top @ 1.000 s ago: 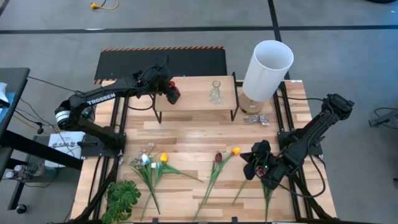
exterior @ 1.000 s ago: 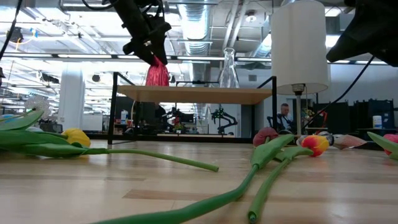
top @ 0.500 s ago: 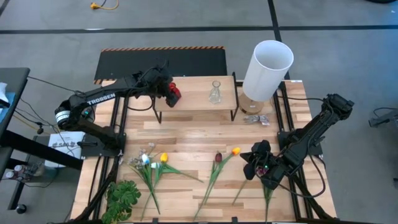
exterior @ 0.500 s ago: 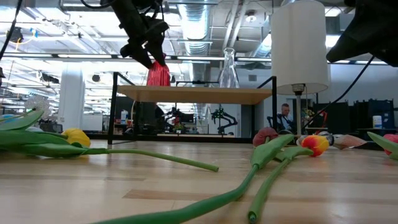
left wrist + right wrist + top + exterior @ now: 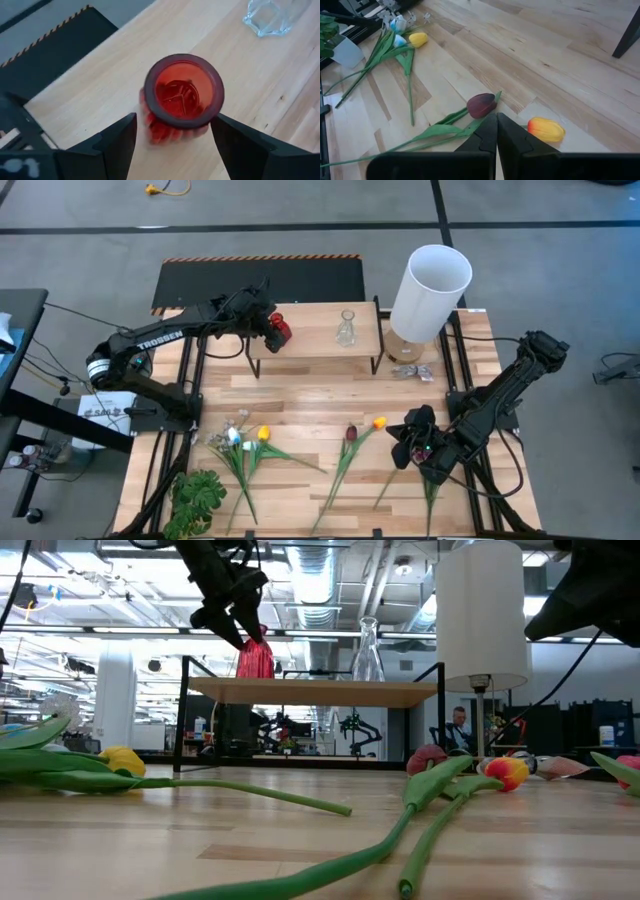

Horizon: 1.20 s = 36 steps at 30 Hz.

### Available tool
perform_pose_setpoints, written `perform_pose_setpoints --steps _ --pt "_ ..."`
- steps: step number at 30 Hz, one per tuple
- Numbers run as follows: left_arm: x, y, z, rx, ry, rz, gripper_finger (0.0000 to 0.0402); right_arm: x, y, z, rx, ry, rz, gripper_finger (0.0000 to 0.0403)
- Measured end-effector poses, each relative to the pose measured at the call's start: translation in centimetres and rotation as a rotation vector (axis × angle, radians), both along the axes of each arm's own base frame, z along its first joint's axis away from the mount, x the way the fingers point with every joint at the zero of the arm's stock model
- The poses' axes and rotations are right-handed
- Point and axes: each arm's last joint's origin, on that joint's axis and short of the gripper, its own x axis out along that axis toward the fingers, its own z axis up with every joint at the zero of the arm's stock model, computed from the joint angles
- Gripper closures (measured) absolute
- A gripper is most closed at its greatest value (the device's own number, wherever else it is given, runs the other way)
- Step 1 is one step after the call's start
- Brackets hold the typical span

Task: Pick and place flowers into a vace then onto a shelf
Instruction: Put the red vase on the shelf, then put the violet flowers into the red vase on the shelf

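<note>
Flowers (image 5: 250, 445) lie on the surface, none in the red vase (image 5: 279, 333) on the shelf (image 5: 315, 340). Left pincer (image 5: 172, 137) straddles it, released; back away. Right pincer (image 5: 496, 131), clenched, waits over the tulips.

Two vases (image 5: 279, 332) (image 5: 346, 329) stand on the shelf (image 5: 315, 348); flowers (image 5: 345, 450) lie on the table (image 5: 300, 405).

White "TROSSEN" lettering on left arm (image 5: 160, 339) link, high view. No other text legible.
</note>
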Motion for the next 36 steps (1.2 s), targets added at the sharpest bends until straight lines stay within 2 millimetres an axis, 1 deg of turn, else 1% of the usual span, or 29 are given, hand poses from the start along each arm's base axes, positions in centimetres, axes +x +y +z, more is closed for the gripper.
perform_pose_setpoints --steps 6,9,13,16,20,24,28,31,36 --pt "-1.8 -0.9 1.8 0.043 -0.04 0.018 0.016 0.0 0.0 0.0 0.0 0.0 0.0 0.0403" --pt "-2.8 -1.5 2.3 0.035 -0.032 0.017 0.016 0.0 0.0 0.0 0.0 0.0 0.0 0.0403" --pt "-3.5 -2.5 2.1 -0.049 -0.005 -0.012 0.016 0.0 0.0 0.0 0.001 -0.001 0.0 0.0403" --pt "-3.6 -3.5 1.8 -0.119 0.028 -0.043 0.016 0.1 0.1 0.0 0.008 -0.008 0.0 0.0403" --pt "-3.7 -5.0 1.3 -0.183 0.089 -0.05 0.016 0.4 0.3 0.3 0.03 -0.067 -0.011 0.0403" --pt "-3.7 -6.9 1.0 -0.195 0.155 -0.05 0.0163 1.1 0.7 0.9 0.008 -0.133 0.016 0.0403" --pt "-3.2 -9.4 0.9 -0.171 0.175 -0.107 0.0176 2.0 0.6 1.3 -0.031 -0.149 0.067 0.0403" --pt "-2.8 -11.4 1.0 -0.159 0.166 -0.181 0.0191 2.3 0.3 1.2 0.0 -0.1 0.108 0.0403" --pt "-2.6 -14.6 1.0 -0.16 0.155 -0.308 0.0215 2.5 0.0 0.6 0.133 0.039 0.204 0.0403"
